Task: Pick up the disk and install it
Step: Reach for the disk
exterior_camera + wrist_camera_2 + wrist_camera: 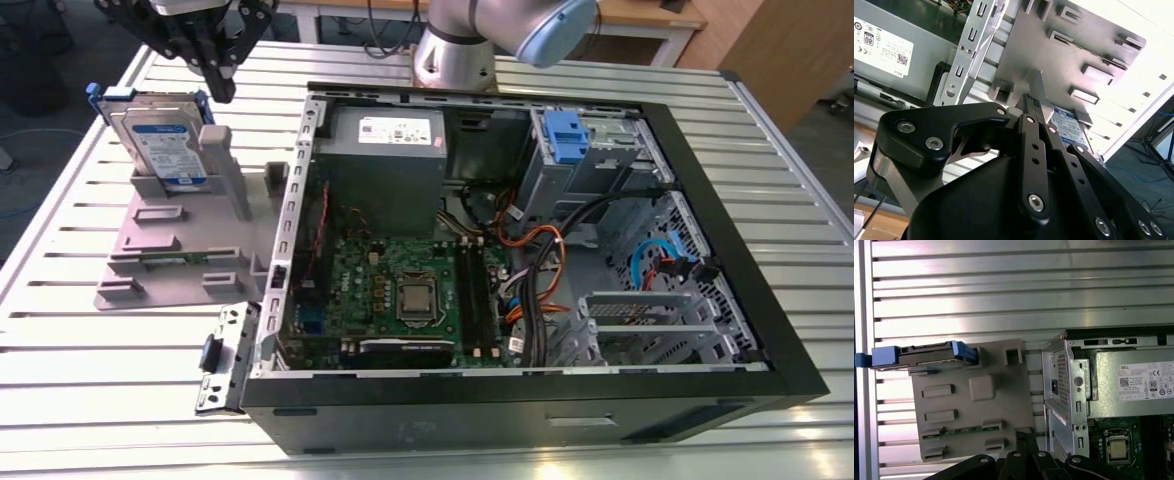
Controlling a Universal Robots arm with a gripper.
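Disk (160,145) stands on edge in grey stand (160,265), at 7 o'clock just under claw (222,90); claw closed, holding nothing.

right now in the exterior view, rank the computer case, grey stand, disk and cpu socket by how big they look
1. computer case
2. grey stand
3. disk
4. cpu socket
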